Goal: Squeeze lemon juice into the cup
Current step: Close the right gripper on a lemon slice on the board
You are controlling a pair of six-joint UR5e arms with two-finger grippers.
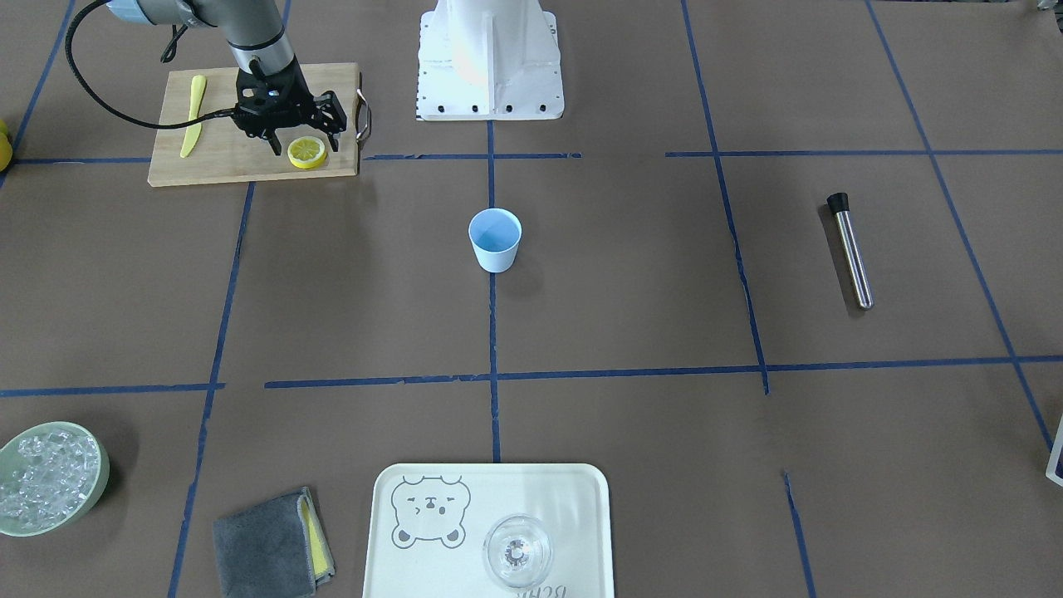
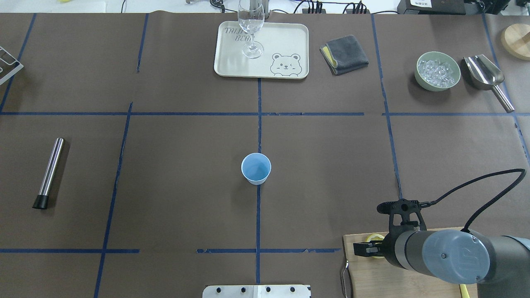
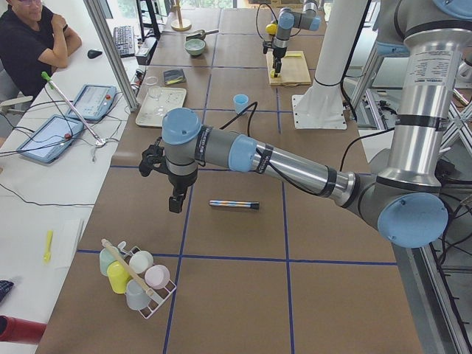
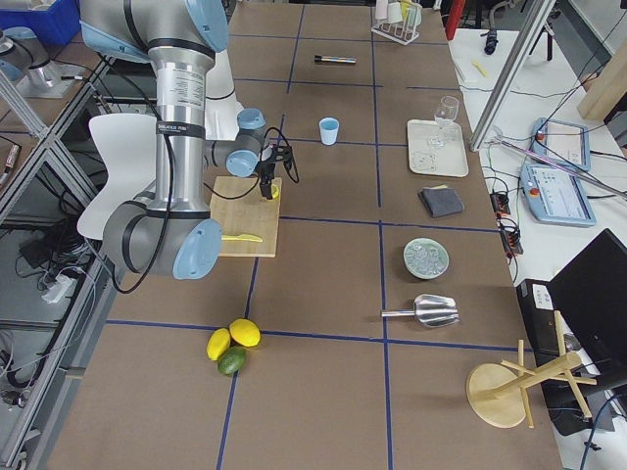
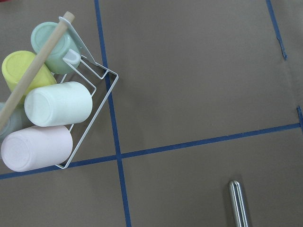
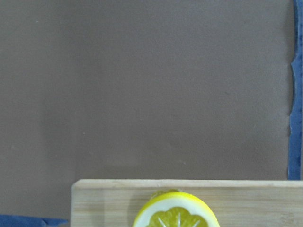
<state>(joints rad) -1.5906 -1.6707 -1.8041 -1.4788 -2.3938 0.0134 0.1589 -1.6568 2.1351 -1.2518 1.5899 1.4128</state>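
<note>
A thin lemon [image 1: 306, 152] slice lies flat on the wooden cutting board [image 1: 216, 162] near its front edge; it also shows at the bottom of the right wrist view as the lemon [image 6: 176, 213]. My right gripper [image 1: 305, 146] points down over it, open, one finger on each side of the slice. The light blue cup [image 1: 495, 239] stands upright at the table's middle, well away from the board, and its inside shows as the cup [image 2: 256, 168]. My left gripper [image 3: 175, 205] hangs over the table near the mug rack. It shows only in the side view, so I cannot tell its state.
A yellow plastic knife [image 1: 193, 116] lies on the board. A steel tube [image 1: 853, 253] lies on the robot's left side. The tray [image 1: 581, 498] holds a clear glass [image 1: 517, 551]. Also present are a bowl of ice [image 1: 50, 477], a grey cloth [image 1: 270, 544] and a mug rack [image 5: 47, 94].
</note>
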